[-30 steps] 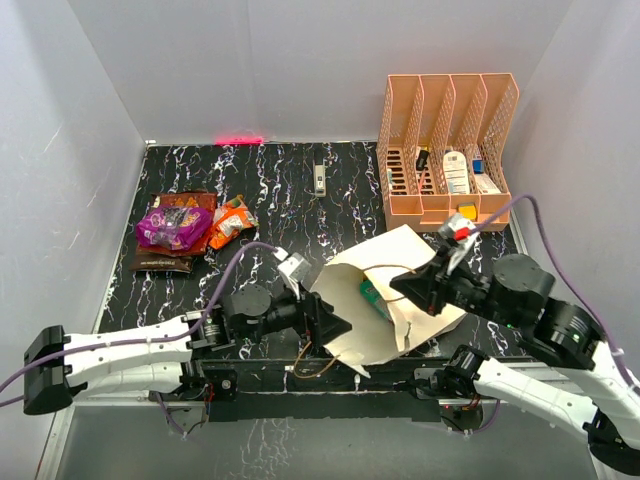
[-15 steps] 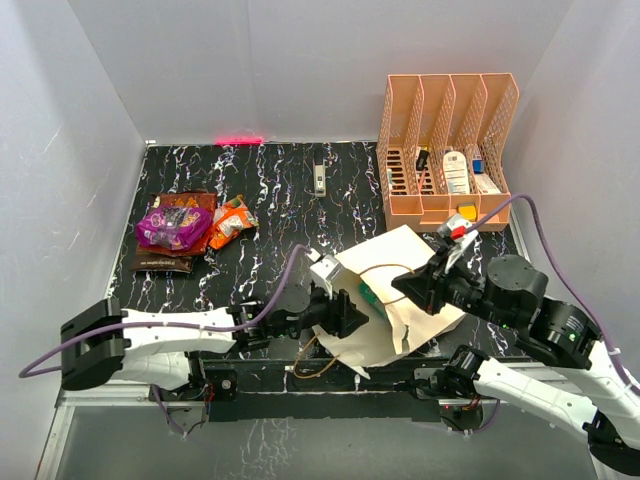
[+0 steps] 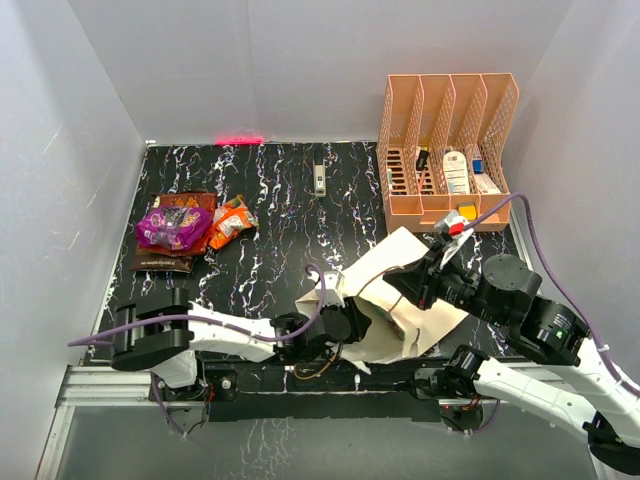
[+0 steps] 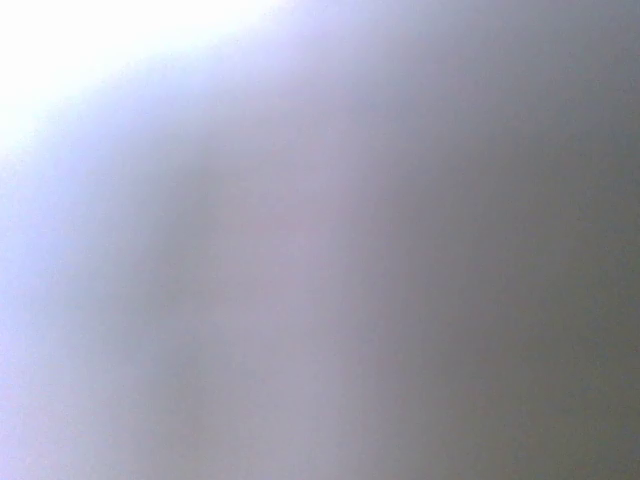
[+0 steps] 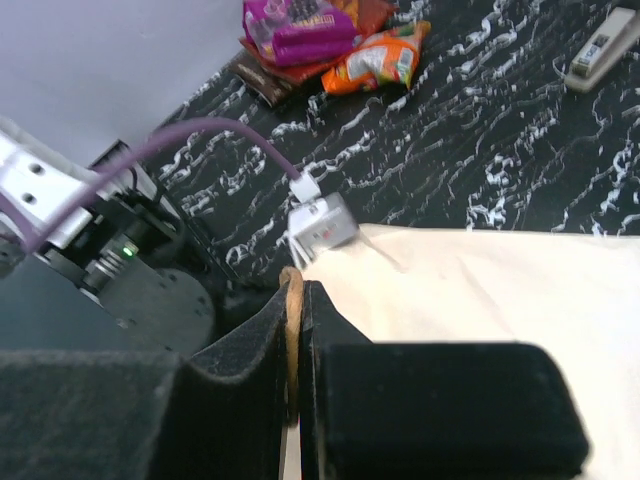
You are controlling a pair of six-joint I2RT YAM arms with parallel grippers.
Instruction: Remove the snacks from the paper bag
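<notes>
The paper bag [image 3: 425, 300] lies on its side near the front edge, its mouth facing left. My right gripper [image 3: 408, 286] is shut on its brown cord handle [image 5: 291, 330] and holds the upper side up. The left gripper [image 3: 345, 322] reaches into the bag's mouth, and its black fingers show against the paper. The left wrist view is a grey blur with nothing to make out. Four snacks lie at the far left: a purple packet [image 3: 172, 225], an orange packet [image 3: 232, 218], a red-brown packet and a dark brown packet [image 3: 160, 262]. The purple packet [image 5: 295, 25] and the orange packet [image 5: 378, 60] also show in the right wrist view.
A peach mesh file organiser [image 3: 447, 150] with small bottles and tubes stands at the back right. A small grey device [image 3: 319, 180] lies at the back middle. Grey walls close the table on three sides.
The left arm has swung right and pushed its gripper into the bag's mouth, covering the green packet seen there before. The right gripper has held the handle in place, keeping the bag's upper side up.
</notes>
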